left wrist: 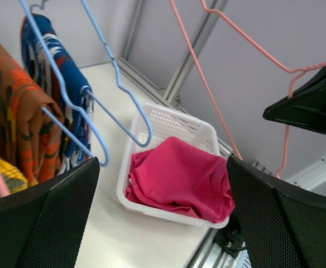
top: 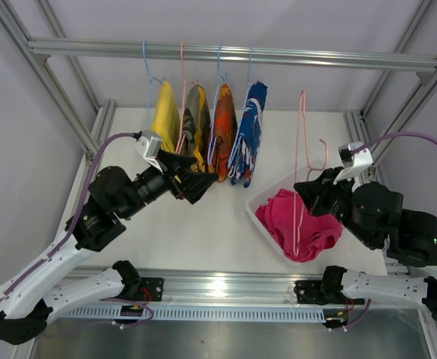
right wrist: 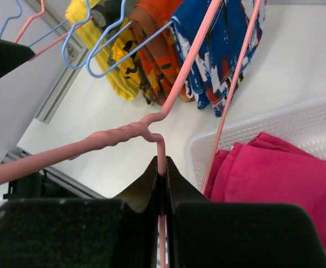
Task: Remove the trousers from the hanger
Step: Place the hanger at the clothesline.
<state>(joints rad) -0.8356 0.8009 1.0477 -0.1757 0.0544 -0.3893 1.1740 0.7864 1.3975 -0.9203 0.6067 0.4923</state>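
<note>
Right hand pinches pink hanger; left hand gapes.

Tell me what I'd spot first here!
Four bright trousers hang in a row from the rail at the back. On the right, magenta trousers lie in a white basket, and the right arm's jaws pinch an empty pink hanger.

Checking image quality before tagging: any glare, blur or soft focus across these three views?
Top external: glare on the near aluminium rail, otherwise sharp. Left wrist: even light, magenta trousers crisp. Right wrist: pink hanger and right gripper's fingers blurred up close.
</note>
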